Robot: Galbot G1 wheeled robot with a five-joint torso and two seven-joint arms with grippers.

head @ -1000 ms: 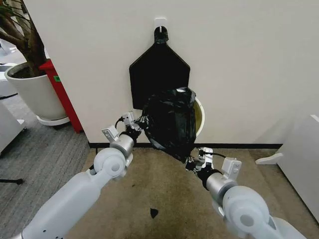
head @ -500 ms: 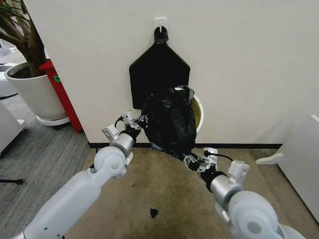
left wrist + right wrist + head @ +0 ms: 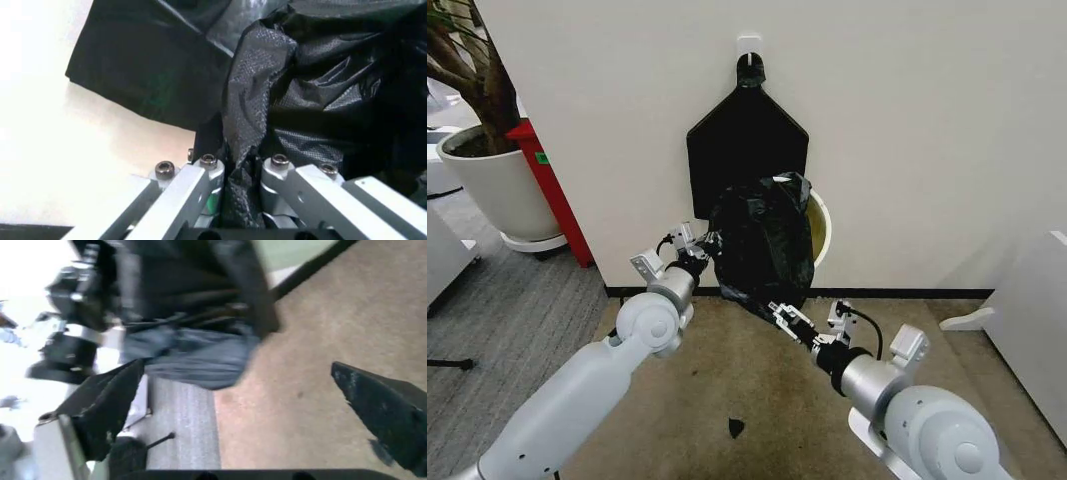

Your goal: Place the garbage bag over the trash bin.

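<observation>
A tan carpeted floor (image 3: 757,400) runs up to a white wall edged with a dark baseboard (image 3: 907,293). At about 6 o'clock on it lies a small black scrap (image 3: 736,427). Toward 9 o'clock the tan carpet gives way to grey carpet (image 3: 507,320), where a large white plant pot (image 3: 497,190) stands on a round base at 10 o'clock, with a red panel (image 3: 552,190) standing just beside it against the wall. At 3 o'clock a white base piece (image 3: 967,318) rests on the floor.
</observation>
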